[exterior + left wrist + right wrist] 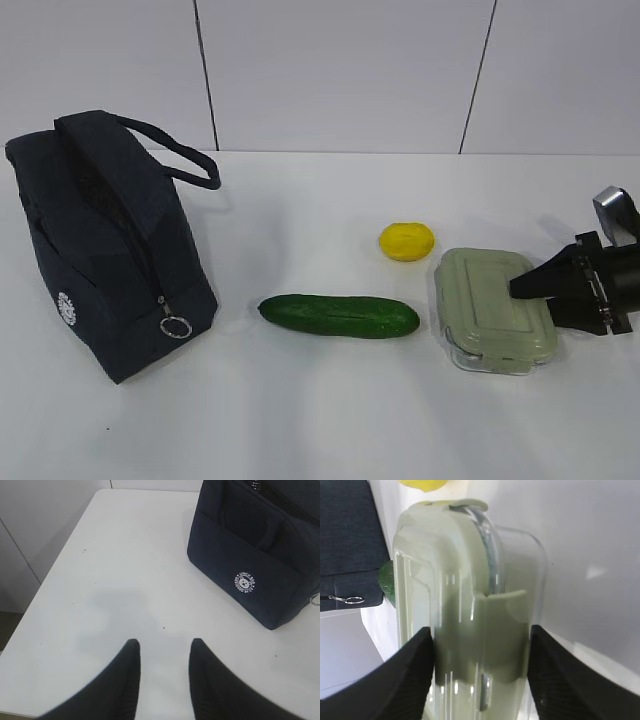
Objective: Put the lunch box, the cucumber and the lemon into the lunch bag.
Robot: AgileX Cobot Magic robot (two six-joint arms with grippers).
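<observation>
The lunch box (490, 300), clear with a sage-green lid, lies at the right of the white table (320, 420). My right gripper (525, 295) reaches in from the right and straddles its right end. In the right wrist view the gripper (480, 635) has one finger against the lid and one against the base of the lunch box (465, 570). The lemon (406, 241) sits just behind the box. The cucumber (340, 315) lies in the middle. The navy lunch bag (100, 250) stands at the left. My left gripper (165, 647) is open and empty over bare table, beside the bag (260, 565).
The bag's zipper ring pull (176, 326) hangs at its near end, and its handles stand up on top. The table's left edge (60, 565) runs close to my left gripper. A white panelled wall (330, 70) stands behind the table.
</observation>
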